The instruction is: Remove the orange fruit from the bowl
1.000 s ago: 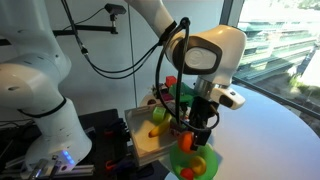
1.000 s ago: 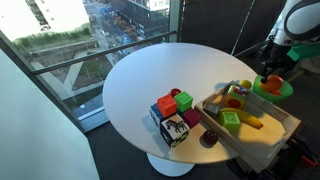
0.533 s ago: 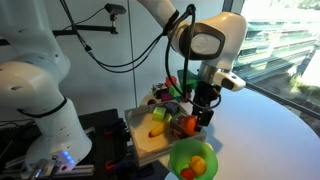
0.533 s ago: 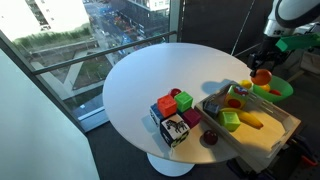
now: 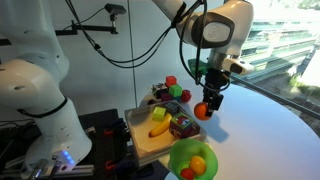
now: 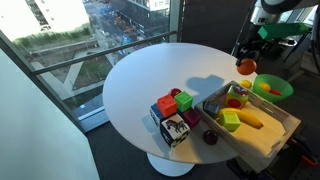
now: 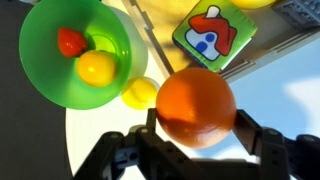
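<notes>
1. White round table (image 6: 150,70) beside a tall window (image 6: 90,30) with city below; a wooden tray (image 5: 140,145) of toys sits at the table's edge.
2. Orange fruit (image 7: 196,107): in the air, clear of the bowl, filling the lower middle of the wrist view. Both exterior views show it hanging well above the tabletop (image 5: 203,111) (image 6: 246,66).
3. Gripper (image 7: 196,125): clamped on the orange fruit, one finger (image 7: 150,128) at each side. The jaws stand about as wide as the fruit. No gap is visible at either contact.
4. Key relation: the green bowl (image 7: 40,80) lies to the upper left of the held fruit in the wrist view. In an exterior view the bowl sits lower in the frame and slightly left (image 5: 175,158). The fruit is therefore offset from the rim, not straight over it.
5. Left in the bowl: a paler yellow fruit (image 7: 97,68) and a small red fruit (image 7: 70,42), touching each other.
6. Just outside the rim is a small yellow object (image 7: 142,92). A picture block (image 7: 212,35) lies on the tray, at the upper right of the wrist view.
7. Judgement: the removal looks done, with the set-down remaining. Bare white table shows at the lower right of the wrist view, away from the bowl and tray. That looks the safer way to lower it, since a round fruit may roll once let go.
</notes>
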Controlling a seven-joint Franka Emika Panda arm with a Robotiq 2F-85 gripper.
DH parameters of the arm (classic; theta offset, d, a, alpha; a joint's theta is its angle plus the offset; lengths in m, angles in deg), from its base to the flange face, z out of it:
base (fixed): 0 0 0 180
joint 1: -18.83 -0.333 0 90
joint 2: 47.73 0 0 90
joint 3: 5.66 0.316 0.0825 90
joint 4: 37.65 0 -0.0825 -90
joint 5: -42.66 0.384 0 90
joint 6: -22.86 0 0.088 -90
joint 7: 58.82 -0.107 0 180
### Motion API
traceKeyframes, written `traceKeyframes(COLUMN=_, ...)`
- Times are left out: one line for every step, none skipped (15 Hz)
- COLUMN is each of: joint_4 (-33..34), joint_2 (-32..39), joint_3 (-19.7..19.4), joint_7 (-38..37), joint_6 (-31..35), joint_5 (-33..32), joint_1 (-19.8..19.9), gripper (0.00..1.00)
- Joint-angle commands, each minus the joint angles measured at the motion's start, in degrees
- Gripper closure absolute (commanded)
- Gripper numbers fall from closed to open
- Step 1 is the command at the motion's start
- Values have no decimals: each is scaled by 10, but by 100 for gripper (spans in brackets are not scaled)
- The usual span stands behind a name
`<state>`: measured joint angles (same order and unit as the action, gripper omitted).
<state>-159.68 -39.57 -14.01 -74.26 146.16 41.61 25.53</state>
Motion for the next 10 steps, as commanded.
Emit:
traceKeyframes(joint_4=67, joint_2=51, joint_3=5, joint_7=-30, joint_6=-14, joint_5=9, joint_1=-7, gripper=48)
traceKeyframes(joint_4=81, joint_2=64, joint_3=6, joint_7=-35, joint_6=-14, joint_5=8, joint_1=-9, gripper=48)
traceKeyframes(joint_4=93, joint_2=76, joint_3=6, joint_7=-42, joint_6=-7, joint_5=5, joint_1=-12, gripper=48)
traceKeyframes(joint_4=105, joint_2=89, joint_3=5, joint_7=-47, joint_6=-3, joint_5=4, joint_1=-15, gripper=48)
traceKeyframes(joint_4=115, joint_2=100, joint_3=5, joint_7=-52, joint_6=1, joint_5=3, joint_1=-17, gripper=48)
traceKeyframes(joint_4=124, joint_2=111, joint_3=5, joint_7=-57, joint_6=10, joint_5=2, joint_1=-21, gripper=48)
traceKeyframes(joint_4=131, joint_2=122, joint_3=4, joint_7=-61, joint_6=18, joint_5=1, joint_1=-23, gripper=48)
traceKeyframes(joint_4=138, joint_2=131, joint_3=4, joint_7=-64, joint_6=23, joint_5=1, joint_1=-26, gripper=48)
traceKeyframes(joint_4=143, joint_2=140, joint_3=4, joint_7=-67, joint_6=28, joint_5=1, joint_1=-28, gripper=48)
traceKeyframes(joint_4=146, joint_2=148, joint_3=3, joint_7=-69, joint_6=33, joint_5=1, joint_1=-31, gripper=48)
